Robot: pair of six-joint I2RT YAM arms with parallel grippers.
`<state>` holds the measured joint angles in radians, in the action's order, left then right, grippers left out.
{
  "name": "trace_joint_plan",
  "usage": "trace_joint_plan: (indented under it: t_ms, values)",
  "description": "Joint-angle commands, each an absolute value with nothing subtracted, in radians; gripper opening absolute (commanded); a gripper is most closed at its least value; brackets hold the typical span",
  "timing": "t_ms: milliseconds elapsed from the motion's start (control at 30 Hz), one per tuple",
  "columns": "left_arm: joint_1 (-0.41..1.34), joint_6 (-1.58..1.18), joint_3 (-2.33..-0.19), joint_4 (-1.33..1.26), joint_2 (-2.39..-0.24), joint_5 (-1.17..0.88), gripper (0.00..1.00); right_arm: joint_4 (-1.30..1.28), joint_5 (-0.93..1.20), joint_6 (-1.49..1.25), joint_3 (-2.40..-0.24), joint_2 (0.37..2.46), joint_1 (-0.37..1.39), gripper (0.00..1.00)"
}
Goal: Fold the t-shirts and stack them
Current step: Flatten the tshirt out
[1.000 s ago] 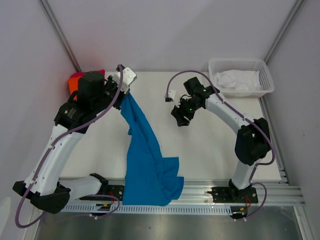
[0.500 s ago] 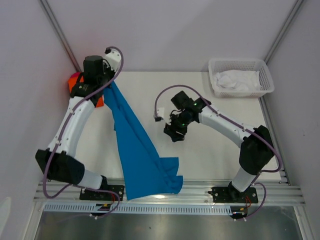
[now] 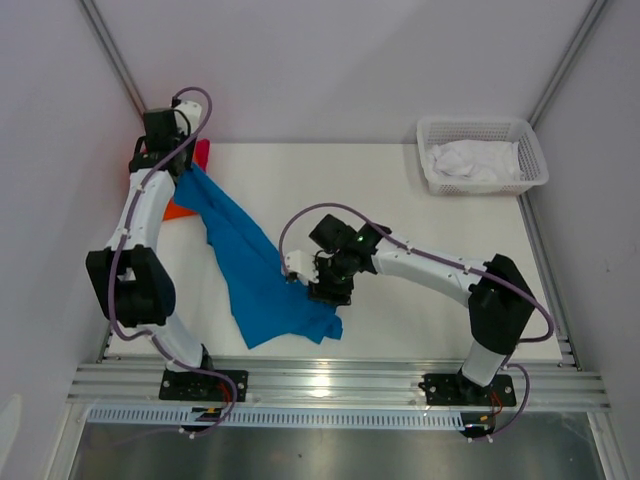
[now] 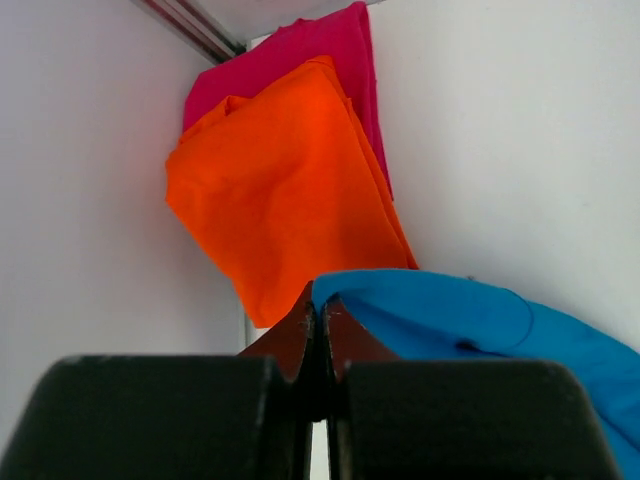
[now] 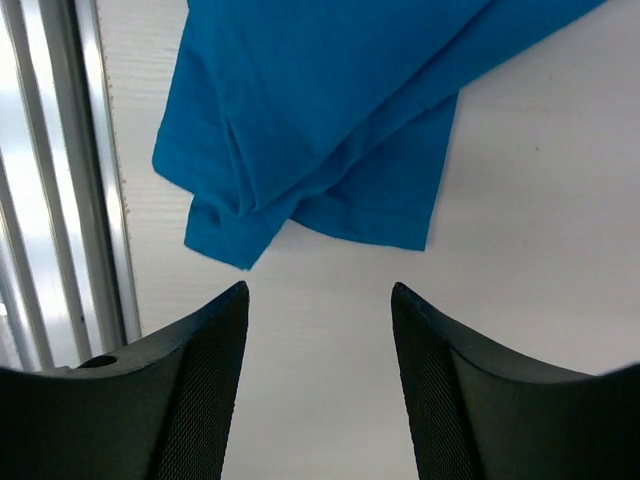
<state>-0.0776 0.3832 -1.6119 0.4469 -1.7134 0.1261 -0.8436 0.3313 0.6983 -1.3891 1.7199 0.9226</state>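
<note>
My left gripper [image 4: 320,306] pinches the blue shirt [image 4: 500,340] (orange shirt [image 4: 280,190] just beyond it); right gripper [image 5: 320,292] is spread, hem just ahead.

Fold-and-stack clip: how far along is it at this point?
Looks done: the orange shirt lies on the pinkish-red shirt in the far left corner, apparently folded. In hand: the left gripper is shut on the rumpled blue shirt; the right gripper hangs open above its near end. Left: folding and stacking the blue one.

The left arm [image 3: 143,196] hides most of the orange t-shirt [image 3: 180,211].
</note>
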Motion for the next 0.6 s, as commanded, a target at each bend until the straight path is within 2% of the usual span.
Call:
trace_joint_plan:
  t_ms: [0, 100, 133, 167, 233, 367, 567]
  values:
    - [-0.083, 0.341, -1.602, 0.403, -1.649, 0.031, 0.0, -0.723, 0.229, 0.701, -1.344, 1.749, 0.994, 0.62]
    - [-0.083, 0.322, -1.482, 0.35, -1.559, -0.084, 0.0, -0.583, 0.268, 0.73, -1.324, 1.776, 1.005, 0.59]
    - [-0.083, 0.305, -1.459, 0.336, -1.536, -0.118, 0.0, -0.542, 0.314, 0.724, -1.324, 1.779, 0.999, 0.56]
    - [-0.084, 0.299, -1.415, 0.328, -1.498, -0.129, 0.0, -0.455, 0.36, 0.685, -1.327, 1.792, 0.991, 0.47]
    - [-0.083, 0.288, -1.404, 0.331, -1.48, -0.14, 0.0, -0.391, 0.454, 0.632, -1.365, 1.819, 1.002, 0.46]
    - [-0.084, 0.298, -1.324, 0.313, -1.43, -0.149, 0.0, -0.413, 0.446, 0.635, -1.489, 1.94, 1.11, 0.56]
    - [-0.083, 0.308, -1.223, 0.302, -1.365, -0.147, 0.0, -0.478, 0.457, 0.661, -1.601, 2.039, 1.253, 0.62]
